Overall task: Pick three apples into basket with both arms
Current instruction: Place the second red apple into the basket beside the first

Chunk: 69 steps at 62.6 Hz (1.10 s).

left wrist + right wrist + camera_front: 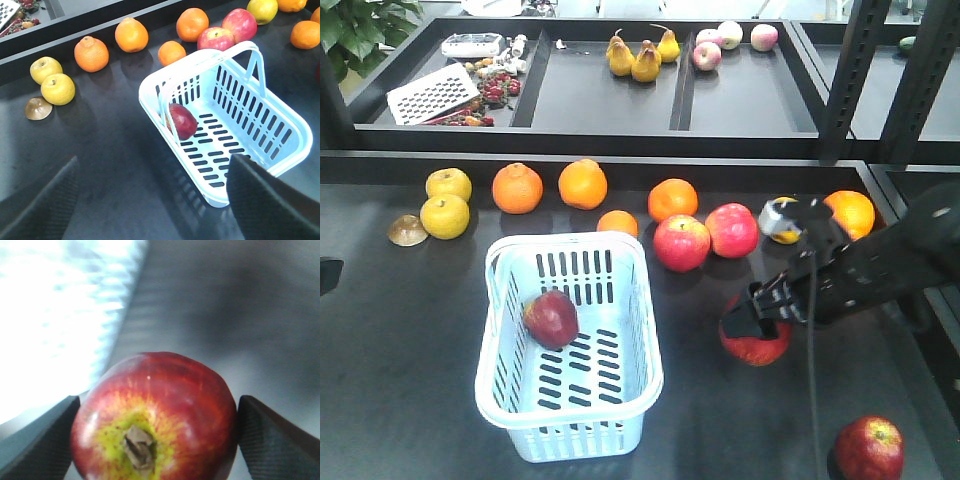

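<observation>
The right pincer (pixel 155 440) grips a firm, smooth, roundish apple (pixel 155 415) across its widest part; the left pincer (pixel 150 200) hangs wide open.

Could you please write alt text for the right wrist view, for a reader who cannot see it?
A dark red apple, yellow-green around its brown stem, fills the lower centre between the two black fingers of the right gripper, which touch its sides. Behind it lies a blurred dark surface, with a bright, overexposed pale shape at upper left.
</observation>
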{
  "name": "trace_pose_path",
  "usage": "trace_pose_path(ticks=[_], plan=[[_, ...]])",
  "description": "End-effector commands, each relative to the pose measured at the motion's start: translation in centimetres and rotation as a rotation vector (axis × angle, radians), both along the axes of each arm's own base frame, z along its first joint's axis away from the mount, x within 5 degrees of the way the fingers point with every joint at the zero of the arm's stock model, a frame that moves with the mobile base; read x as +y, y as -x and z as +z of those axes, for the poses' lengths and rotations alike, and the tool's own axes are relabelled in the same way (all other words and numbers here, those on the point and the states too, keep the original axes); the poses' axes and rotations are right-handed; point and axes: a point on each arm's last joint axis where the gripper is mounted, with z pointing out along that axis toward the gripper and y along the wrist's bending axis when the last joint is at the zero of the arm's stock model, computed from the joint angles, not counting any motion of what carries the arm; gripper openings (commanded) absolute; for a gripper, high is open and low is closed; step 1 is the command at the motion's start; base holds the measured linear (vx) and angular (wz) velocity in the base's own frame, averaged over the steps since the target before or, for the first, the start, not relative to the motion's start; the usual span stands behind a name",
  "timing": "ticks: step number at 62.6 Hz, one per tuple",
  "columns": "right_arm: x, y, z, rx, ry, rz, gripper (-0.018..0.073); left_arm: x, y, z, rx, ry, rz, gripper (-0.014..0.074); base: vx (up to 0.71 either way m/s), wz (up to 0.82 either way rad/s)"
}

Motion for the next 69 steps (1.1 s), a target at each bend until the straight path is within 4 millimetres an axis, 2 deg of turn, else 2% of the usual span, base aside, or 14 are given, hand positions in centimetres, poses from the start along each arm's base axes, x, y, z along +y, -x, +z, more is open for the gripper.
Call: trace_pose_path(ticks=[1,10,14,21,30,44,59,69], plan=[[0.3,1.7,4.6,-0.092,-0.074,0.025,0.0312,0.0,-0.1,1.3,-0.082,0.039,0.013,0.0565,0.0,0.0],[1.1,3.6,7.9,-0.172,-0.148,0.039,0.0312,0.0,-0.1,1.3,-0.082,0.039,0.013,0.0565,0.0,0.0],[2.1,4.3,8.7,-0.217,-0.163,0.061,0.0312,0.0,-0.1,1.3,-0.082,0.039,0.013,0.0565,0.0,0.0],[5.5,5.2,9.2,-0.287,-0.179,0.133,0.0312,0.0,-0.1,1.3,-0.082,0.039,0.013,0.0565,0.0,0.0],[9.9,5.6,8.9,-0.386,-0.196,0.145,0.0312,0.0,-0.1,1.3,-0.082,0.039,0.013,0.0565,0.0,0.0],[13.9,5.0,7.0,-0.44,-0.193,0.122,0.0312,0.0,-0.1,1.3,-0.082,0.039,0.013,0.0565,0.0,0.0],[16.5,2.4,5.4,-0.373,-0.185,0.151,0.0328,0.0,-0.1,1.3,-0.082,0.039,0.013,0.0565,0.0,0.0],[16.9,2.2,4.4,-0.328,-0.177,0.164,0.0438,0.0,-0.1,1.3,-0.082,0.039,0.013,0.0565,0.0,0.0]])
